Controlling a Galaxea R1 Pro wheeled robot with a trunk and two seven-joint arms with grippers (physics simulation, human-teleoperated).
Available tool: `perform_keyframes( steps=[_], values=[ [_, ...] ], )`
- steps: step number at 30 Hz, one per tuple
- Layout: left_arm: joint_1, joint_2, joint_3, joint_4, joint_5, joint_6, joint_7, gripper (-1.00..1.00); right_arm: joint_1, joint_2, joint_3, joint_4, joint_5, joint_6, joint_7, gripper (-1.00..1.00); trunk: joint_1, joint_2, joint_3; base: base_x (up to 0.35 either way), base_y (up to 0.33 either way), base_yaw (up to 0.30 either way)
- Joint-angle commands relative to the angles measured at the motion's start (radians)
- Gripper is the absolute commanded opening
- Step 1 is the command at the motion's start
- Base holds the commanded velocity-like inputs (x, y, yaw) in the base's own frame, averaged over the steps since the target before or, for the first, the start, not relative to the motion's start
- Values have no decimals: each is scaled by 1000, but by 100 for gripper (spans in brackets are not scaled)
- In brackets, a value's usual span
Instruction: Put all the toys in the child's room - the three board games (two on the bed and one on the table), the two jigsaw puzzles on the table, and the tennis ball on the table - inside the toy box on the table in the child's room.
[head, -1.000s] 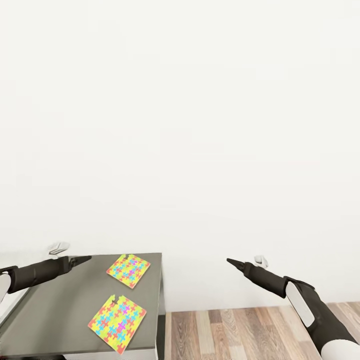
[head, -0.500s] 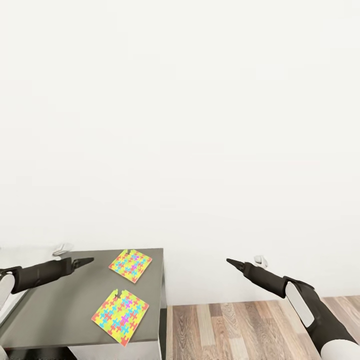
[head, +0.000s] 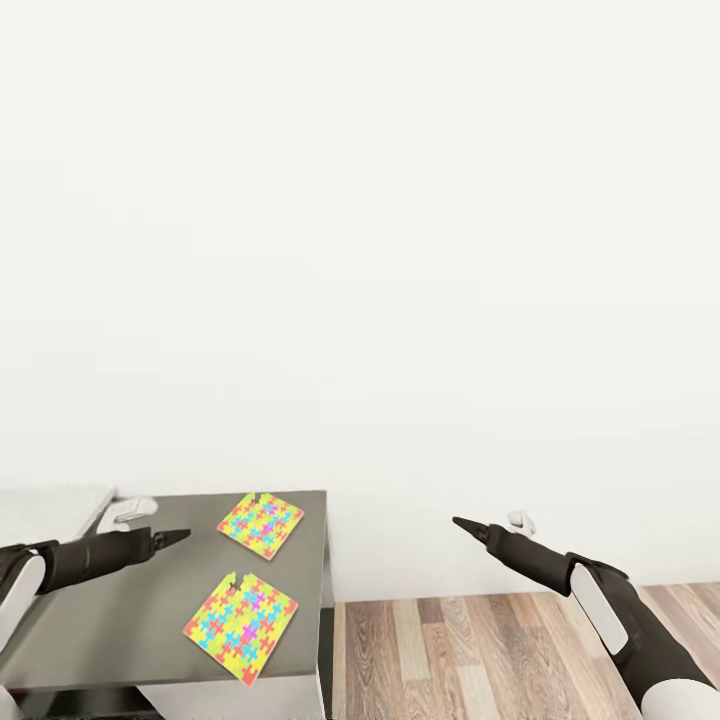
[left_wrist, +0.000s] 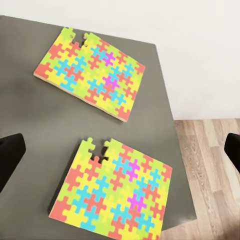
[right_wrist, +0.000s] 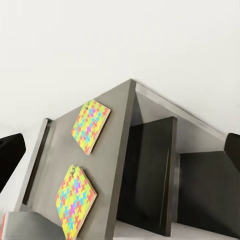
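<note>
Two jigsaw puzzles lie flat on the dark grey part of the table (head: 120, 620), near its right end. The far puzzle (head: 261, 522) sits close to the white wall (head: 400, 250). The near puzzle (head: 241, 625) sits closer to the robot, a little apart from the far one. Each has a small piece missing at one edge.

The left gripper (head: 178, 537) hangs over the table, left of the puzzles, and holds nothing. In its wrist view its fingers are spread wide. The right gripper (head: 462, 523) hangs over the wooden floor (head: 500, 650), well apart from the table. It holds nothing too, with fingers spread wide.
</note>
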Motion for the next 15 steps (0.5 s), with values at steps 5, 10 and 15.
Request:
perform_keyframes(
  steps=[5,10,15],
  values=[
    [-3,-4,1,30,-11,-9,-1,100,-1,0,-1,0,-5,7,0,100,1,-2,-11,0,0,0],
    [-3,-6,1,45,-15,-29,19,100,-1,0,0,0,-5,6,0,100,1,-2,-19,0,0,0],
    [-3,-19,0,50,-17,-44,46,100,-1,0,0,0,-5,6,0,100,1,-2,-27,0,0,0]
  ],
)
